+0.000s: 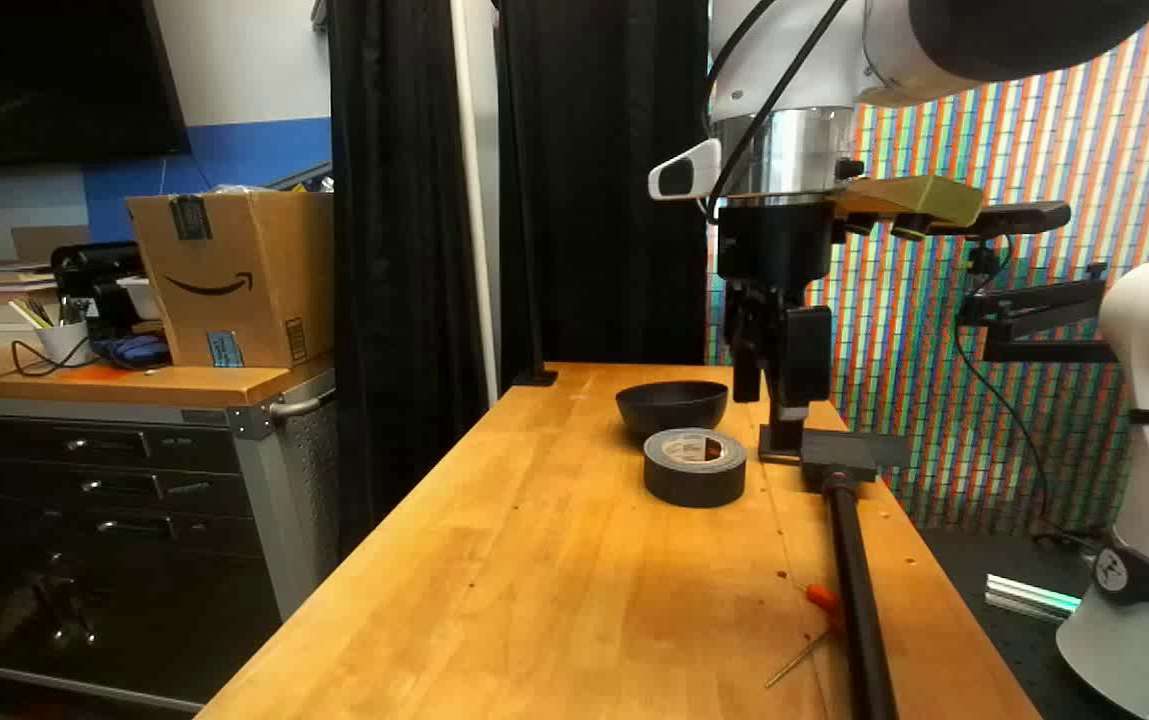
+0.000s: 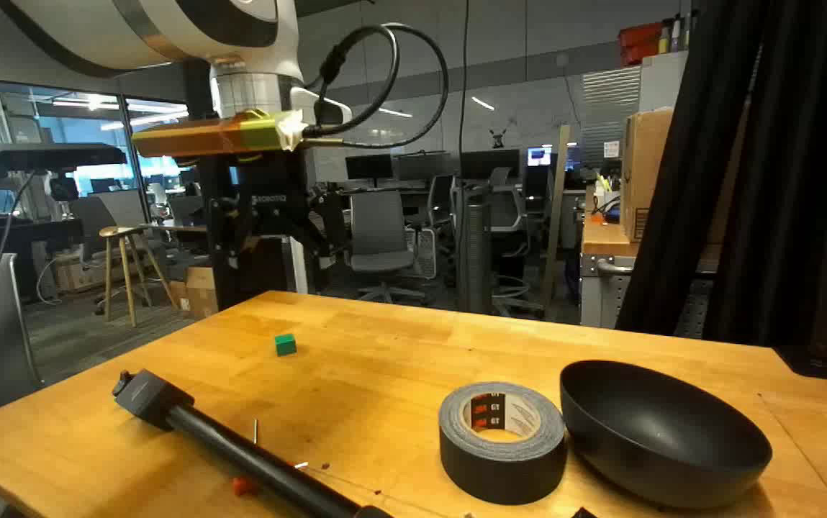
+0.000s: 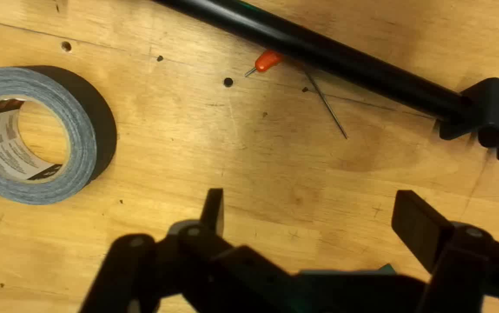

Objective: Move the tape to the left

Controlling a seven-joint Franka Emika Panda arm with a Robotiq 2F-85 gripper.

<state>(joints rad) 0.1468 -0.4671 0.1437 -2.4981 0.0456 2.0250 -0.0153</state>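
Observation:
The tape is a squat dark grey-black roll lying flat on the wooden table, with a pale paper core. It shows in both exterior views (image 1: pixel 694 485) (image 2: pixel 503 471) and at the left of the wrist view (image 3: pixel 82 139), partly cut off by the frame edge. My gripper is open and empty, held above the table and apart from the tape. It shows in both exterior views (image 1: pixel 779 390) (image 2: pixel 280 260). In the wrist view its fingers (image 3: pixel 310 200) are spread wide over bare wood, with the tape off to their left.
A black bowl (image 2: pixel 665 432) stands close beside the tape. A black pole (image 2: pixel 255 460) with a blocky end lies across the table. An orange-handled tool (image 3: pixel 268 61) lies by the pole. A small green block (image 2: pixel 285 344) lies near the gripper's side. A black stand base (image 2: pixel 823 363) sits by the curtain.

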